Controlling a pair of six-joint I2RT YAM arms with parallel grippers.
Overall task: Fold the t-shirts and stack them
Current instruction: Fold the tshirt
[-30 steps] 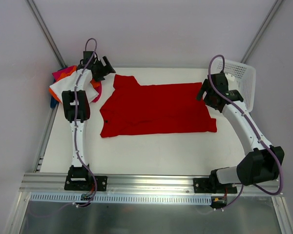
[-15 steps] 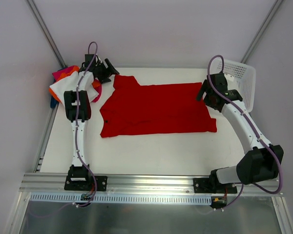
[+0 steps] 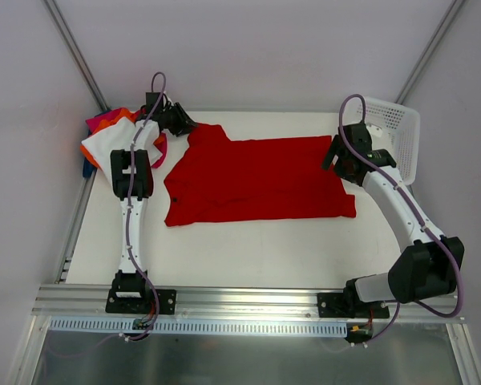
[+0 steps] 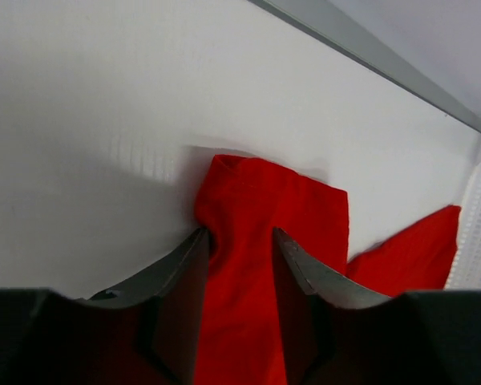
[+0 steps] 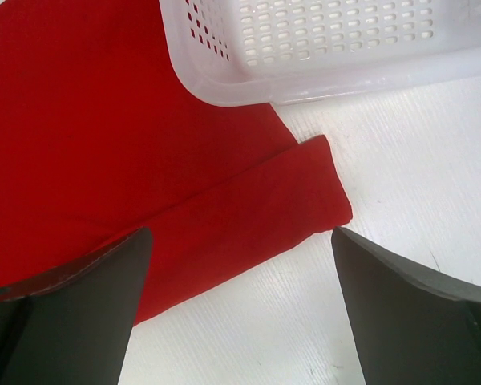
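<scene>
1. The red t-shirt (image 3: 256, 180) lies spread flat across the middle of the tabletop (image 3: 248, 249), with one sleeve reaching toward the far-left corner.
2. The left end effector (image 4: 240, 241) sits low over that sleeve, jaws narrow with red cloth between them. Whether they have truly pinched it cannot be told.
3. The right end effector (image 5: 240, 233) hangs wide open above the shirt's far-right corner, holding nothing.
4. A clean fold probably needs the left pinch to catch the full thickness of the sleeve. The right likely needs its own corner before any lift, so the cloth rises evenly.
5. The white mesh basket (image 3: 397, 128) crowds the right corner, and the loose heap of t-shirts (image 3: 112, 136) sits just beside the left arm. Bare tabletop toward the arm bases offers the room.
</scene>
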